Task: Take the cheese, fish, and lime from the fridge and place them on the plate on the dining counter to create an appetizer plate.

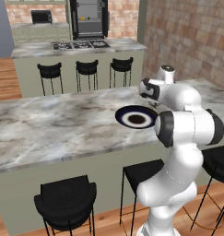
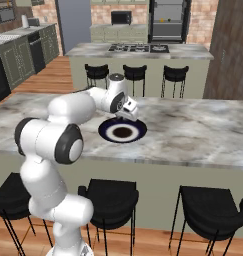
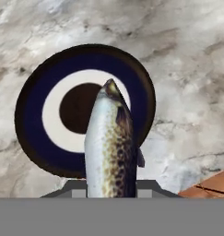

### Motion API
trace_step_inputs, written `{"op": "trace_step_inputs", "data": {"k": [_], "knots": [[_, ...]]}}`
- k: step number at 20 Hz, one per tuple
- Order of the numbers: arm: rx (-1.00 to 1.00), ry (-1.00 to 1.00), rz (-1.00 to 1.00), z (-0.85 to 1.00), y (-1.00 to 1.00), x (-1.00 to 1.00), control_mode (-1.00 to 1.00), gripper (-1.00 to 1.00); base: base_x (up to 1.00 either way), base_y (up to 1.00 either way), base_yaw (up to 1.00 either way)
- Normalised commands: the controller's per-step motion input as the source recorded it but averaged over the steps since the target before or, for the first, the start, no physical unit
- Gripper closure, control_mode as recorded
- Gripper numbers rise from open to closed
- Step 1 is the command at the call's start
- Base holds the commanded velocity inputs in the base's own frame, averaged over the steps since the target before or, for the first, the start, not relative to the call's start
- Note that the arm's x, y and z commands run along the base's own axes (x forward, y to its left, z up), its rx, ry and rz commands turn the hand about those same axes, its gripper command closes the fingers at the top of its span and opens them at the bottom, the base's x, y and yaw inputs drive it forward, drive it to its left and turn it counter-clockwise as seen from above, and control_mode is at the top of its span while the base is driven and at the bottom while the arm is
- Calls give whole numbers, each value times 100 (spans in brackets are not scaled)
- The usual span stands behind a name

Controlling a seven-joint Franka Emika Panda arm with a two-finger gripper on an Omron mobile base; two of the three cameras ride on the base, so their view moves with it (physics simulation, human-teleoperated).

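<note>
Speckled silver fish [image 3: 109, 147] is hanging clamped in my gripper [image 3: 111, 186] above the plate [image 3: 35, 115] near the dining counter [image 1: 49, 124] front edge; I am judging the next move as lowering, then releasing.

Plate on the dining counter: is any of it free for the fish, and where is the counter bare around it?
The plate carries nothing; its white ring and dark centre are free. The fish hangs from the shut gripper above its near side. The dining counter is bare marble left and right of the plate. Crowding is confined to the stools below the near edge.
</note>
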Motion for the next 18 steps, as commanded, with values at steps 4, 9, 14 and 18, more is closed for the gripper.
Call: {"op": "trace_step_inputs", "data": {"k": [4,9,14,18], "knots": [[0,0,0,-27,-27,66,-100,100,0,0,0],[0,0,1,-28,-13,61,-100,100,0,0,0],[0,0,1,-29,-1,51,-100,100,0,0,0],[0,0,0,-33,0,42,-100,100,0,0,0]]}}
